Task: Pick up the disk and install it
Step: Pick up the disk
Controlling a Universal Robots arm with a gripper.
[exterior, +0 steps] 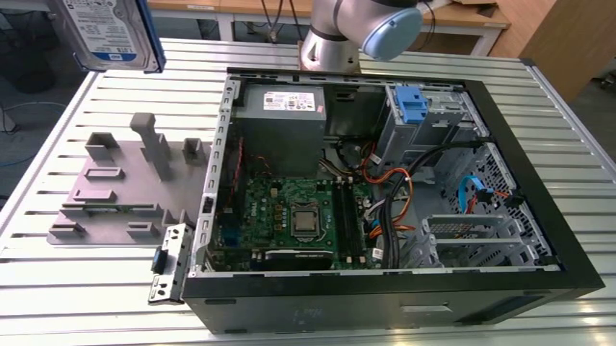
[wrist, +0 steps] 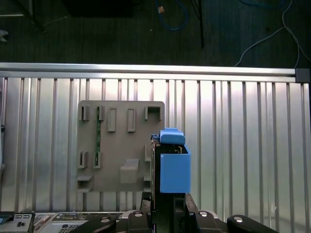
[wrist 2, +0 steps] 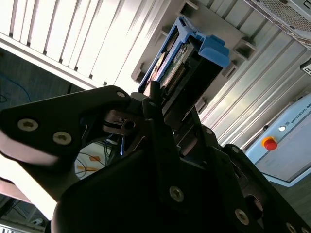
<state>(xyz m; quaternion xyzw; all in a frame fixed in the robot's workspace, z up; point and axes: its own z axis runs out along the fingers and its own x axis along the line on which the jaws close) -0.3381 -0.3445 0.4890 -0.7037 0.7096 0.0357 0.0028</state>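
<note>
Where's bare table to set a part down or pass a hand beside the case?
Free: table slats between the grey fixture plate and the near edge in the exterior view; also slats between the plate and the far edge. Thin strip at the exterior view's right of the PC case. Crowded: cables inside the case, small bracket at its corner.

The arm point(exterior: 332, 29) is silver-grey with a pale-blue joint cap point(exterior: 393, 32), its black gripper point(wrist 2: 167, 109) studded with silver screws point(wrist 2: 176, 193).
</note>
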